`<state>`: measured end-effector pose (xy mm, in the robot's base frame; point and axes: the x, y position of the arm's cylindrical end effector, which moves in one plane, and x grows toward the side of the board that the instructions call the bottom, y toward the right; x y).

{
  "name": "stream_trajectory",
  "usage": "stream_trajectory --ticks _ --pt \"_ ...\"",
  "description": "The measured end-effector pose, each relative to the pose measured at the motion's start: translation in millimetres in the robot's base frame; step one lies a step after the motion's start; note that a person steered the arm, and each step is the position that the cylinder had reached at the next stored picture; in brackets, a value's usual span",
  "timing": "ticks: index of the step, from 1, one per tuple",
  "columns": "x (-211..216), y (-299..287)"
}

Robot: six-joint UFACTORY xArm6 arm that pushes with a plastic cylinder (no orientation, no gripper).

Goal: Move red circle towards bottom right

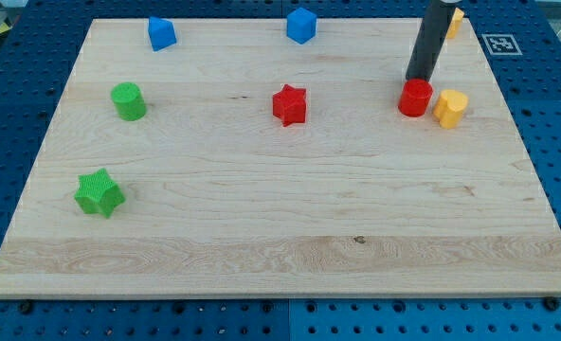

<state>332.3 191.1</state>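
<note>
Rod (430,40) came down from the view's top right, and my tip (419,80) stood at the top edge of the red circle (414,98), touching it or just short of it; there was no gripper on the arm to be open or closed. The red circle was a short, round, plain red block, upright on the wooden board (280,237) in its upper right part. Just beside it on the view's right sat a yellow block (450,108), of rounded shape. A second yellow block (454,21) showed partly behind the rod.

Counted: two red, the circle and a star (289,104) near the middle; two blue blocks (161,33) (301,25) along the top; two green, a cylinder (128,100) and a star (99,193) at the left; two yellow.
</note>
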Motion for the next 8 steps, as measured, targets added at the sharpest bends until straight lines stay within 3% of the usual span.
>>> stream_trajectory --ticks 4,8 --pt "42.5 -19.5" --pt "54.1 -45.5"
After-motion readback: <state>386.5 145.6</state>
